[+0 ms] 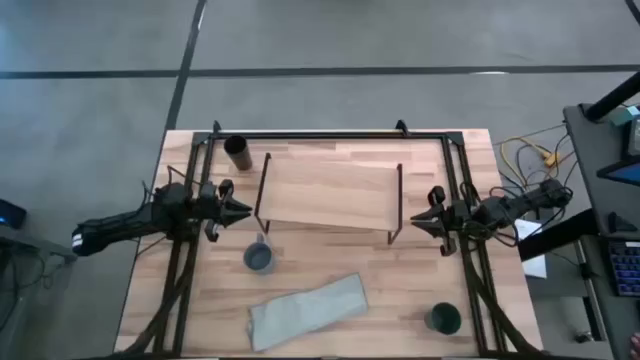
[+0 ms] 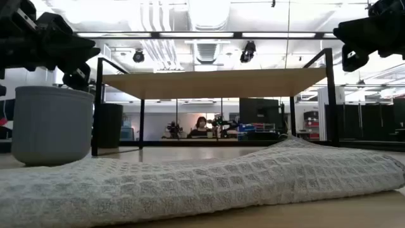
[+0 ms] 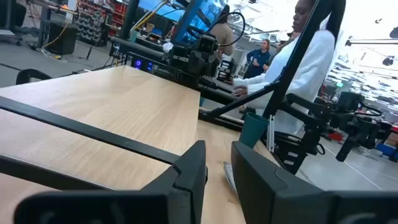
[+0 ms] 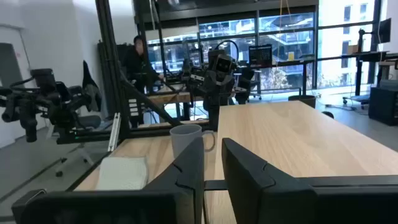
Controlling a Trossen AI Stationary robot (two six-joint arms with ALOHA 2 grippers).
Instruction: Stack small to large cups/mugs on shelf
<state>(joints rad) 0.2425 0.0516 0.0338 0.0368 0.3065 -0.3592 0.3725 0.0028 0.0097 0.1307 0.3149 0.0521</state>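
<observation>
The light-wood shelf (image 1: 330, 190) on black wire legs stands mid-table. The taller black cup (image 1: 238, 152) stands on the tabletop at the shelf's far left corner. The grey-blue mug (image 1: 259, 257) stands on the tabletop near the shelf's near left corner and also shows in the right wrist view (image 4: 186, 140). The dark teal-green cup (image 1: 443, 318) stands at the near right and also shows in the left wrist view (image 3: 254, 129). My left gripper (image 1: 240, 209) hovers at the shelf's left end and my right gripper (image 1: 420, 218) at its right end. Both are open, empty and pointing at the shelf.
A grey waffle cloth (image 1: 308, 310) lies on the tabletop in front of the shelf, between mug and teal cup. Black frame rails (image 1: 470, 250) run along both table sides and the far edge. People sit in the room beyond (image 3: 298, 56).
</observation>
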